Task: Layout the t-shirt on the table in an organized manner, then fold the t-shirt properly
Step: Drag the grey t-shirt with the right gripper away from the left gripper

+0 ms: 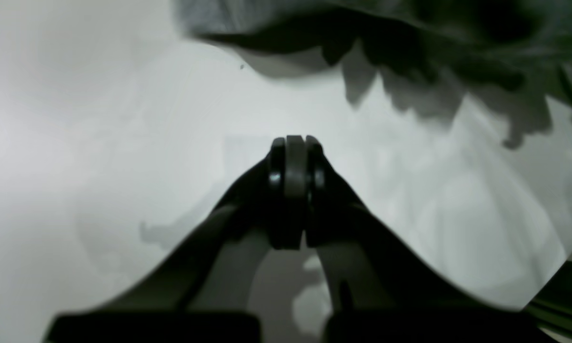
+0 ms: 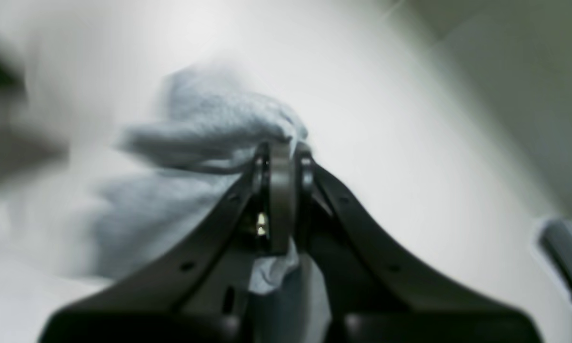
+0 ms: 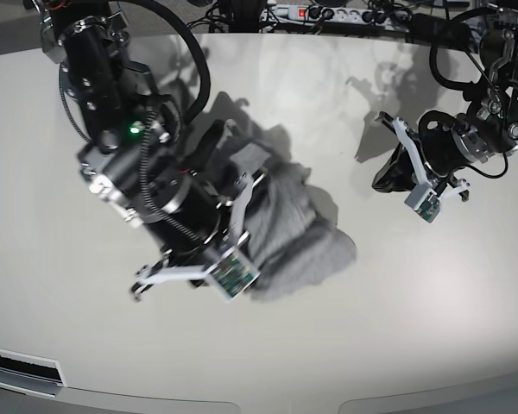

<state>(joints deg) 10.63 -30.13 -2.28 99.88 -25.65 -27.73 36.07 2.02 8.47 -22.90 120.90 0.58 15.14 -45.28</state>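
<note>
The heather-grey t-shirt (image 3: 298,233) lies crumpled in a heap on the off-white table (image 3: 414,328), left of centre. My right arm (image 3: 155,172) leans over the heap and hides its fingertips in the base view. In the right wrist view my right gripper (image 2: 281,147) is shut on a fold of the t-shirt (image 2: 209,124), with cloth showing between the jaws. Well to the right, my left gripper (image 3: 382,179) hovers over bare table. It is shut with nothing in it (image 1: 295,143), and the t-shirt's edge (image 1: 219,16) lies beyond it.
A power strip with cables (image 3: 328,13) runs along the table's back edge. A white box (image 3: 22,371) sits below the front left corner. A blurred grey object (image 2: 562,252) shows at the right of the right wrist view.
</note>
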